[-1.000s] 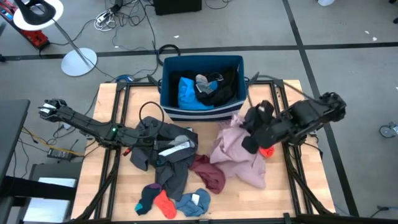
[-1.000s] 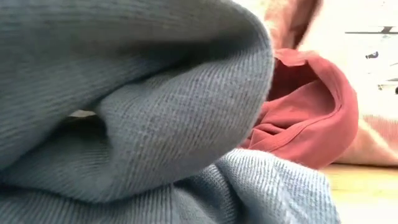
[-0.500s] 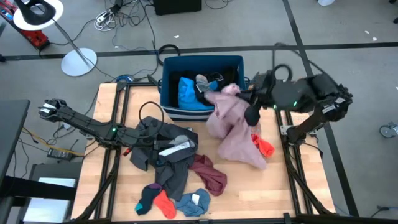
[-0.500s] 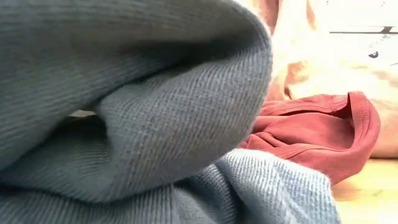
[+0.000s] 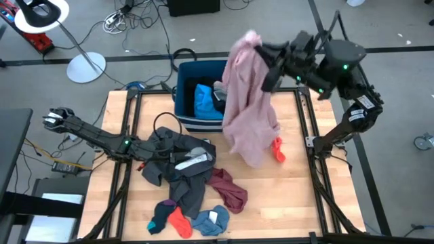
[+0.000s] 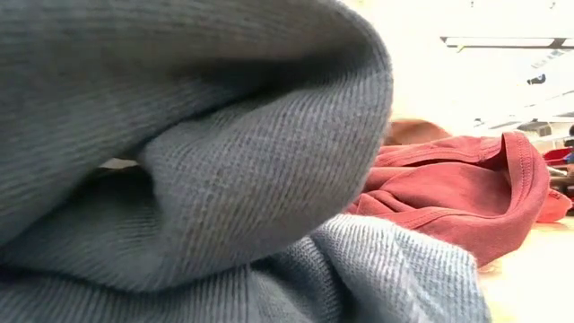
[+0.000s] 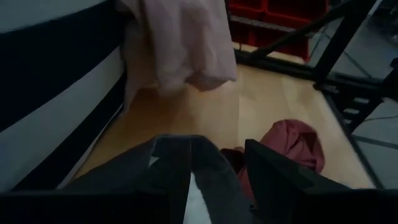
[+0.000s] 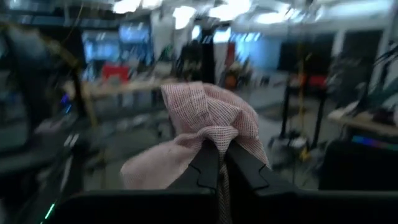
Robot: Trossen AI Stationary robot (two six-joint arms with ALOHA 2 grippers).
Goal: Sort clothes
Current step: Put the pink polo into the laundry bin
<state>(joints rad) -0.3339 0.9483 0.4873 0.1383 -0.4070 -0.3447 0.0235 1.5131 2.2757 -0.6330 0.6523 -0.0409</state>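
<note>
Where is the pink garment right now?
In the high view the pink garment hangs from the right pincer, lifted above the table's right half. It drapes partly over the blue bin, its lower end beside the orange-red piece.

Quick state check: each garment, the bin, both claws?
pink garment: lifted, hanging from the right claw over the bin's edge
right claw: shut on pink garment
left claw: open, low over the dark clothes
blue bin: holds blue and black clothes
maroon garment: crumpled on table
orange-red sock: on table
</note>
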